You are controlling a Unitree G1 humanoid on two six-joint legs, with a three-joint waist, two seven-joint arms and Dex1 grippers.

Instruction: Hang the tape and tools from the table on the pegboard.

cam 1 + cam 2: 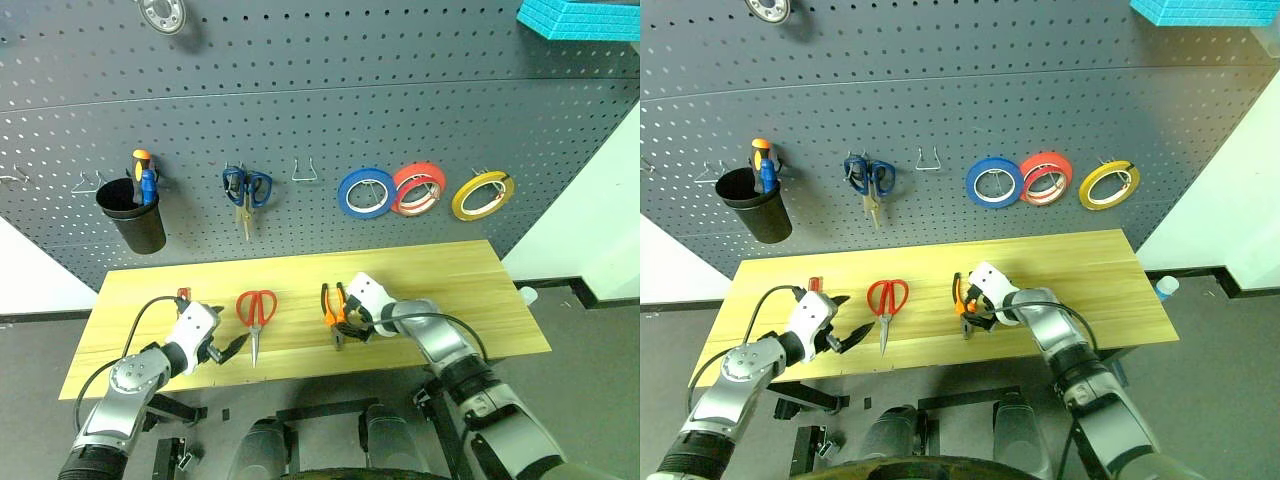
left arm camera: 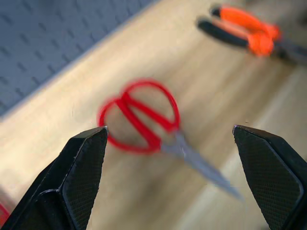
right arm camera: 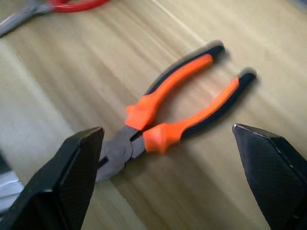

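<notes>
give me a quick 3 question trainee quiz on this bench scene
1. True or false: the red-handled scissors hang on the pegboard.
2. Which tool lies before the open right end effector? A) pliers B) hammer C) wrench
3. What holds the orange-and-blue screwdriver?

Key: 1 false, they lie on the table. 2 A. 3 the black cup.

Right hand [image 1: 343,322] hides pliers [image 1: 333,308] partly.
</notes>
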